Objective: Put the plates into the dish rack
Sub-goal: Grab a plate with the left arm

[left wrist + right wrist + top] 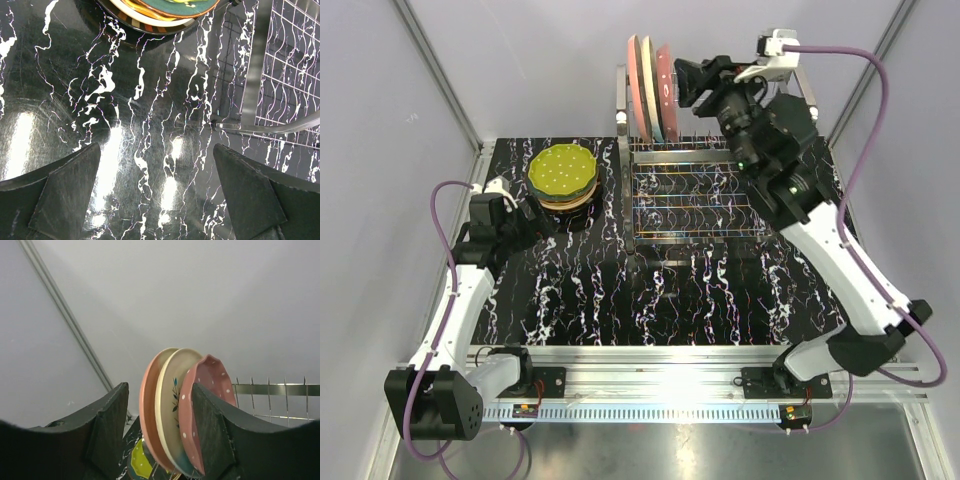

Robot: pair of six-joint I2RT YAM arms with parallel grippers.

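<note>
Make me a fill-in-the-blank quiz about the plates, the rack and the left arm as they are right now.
1. The dish rack holds ___ plates standing on edge.
2. The top plate of the stack is ___ with white dots.
3. In the top view, that stack sits on the table to the ___ of the rack.
4. The left gripper has its jaws ___, with nothing between them.
Missing words: three; green; left; open.

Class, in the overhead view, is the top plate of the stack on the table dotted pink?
No, the dotted green plate tops the stack, while the dotted pink plate stands in the dish rack.
</note>
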